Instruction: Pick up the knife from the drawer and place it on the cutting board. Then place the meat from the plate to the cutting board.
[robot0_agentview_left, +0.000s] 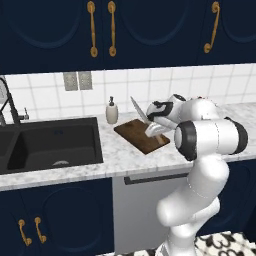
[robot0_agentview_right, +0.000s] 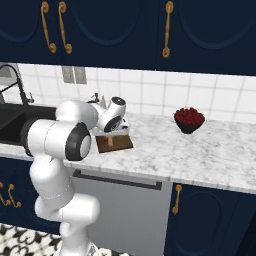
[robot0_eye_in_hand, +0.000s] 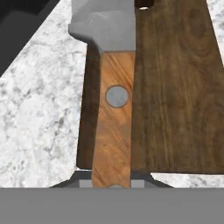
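the gripper (robot0_agentview_left: 151, 128) holds the knife (robot0_eye_in_hand: 113, 109) by its wooden handle, blade toward 12 o'clock over the cutting board (robot0_eye_in_hand: 175, 87). judged best: lower it flat, then let go.

Even, flat rendered light, bright on the counter (robot0_agentview_left: 75, 167) and tiles, dim on the navy cabinets (robot0_agentview_left: 50, 30). Soft highlights gloss the white arm (robot0_agentview_left: 210, 137). The board (robot0_eye_in_hand: 175, 87) casts a faint shadow. Sharp focus throughout; no blur, glare or edge distortion.
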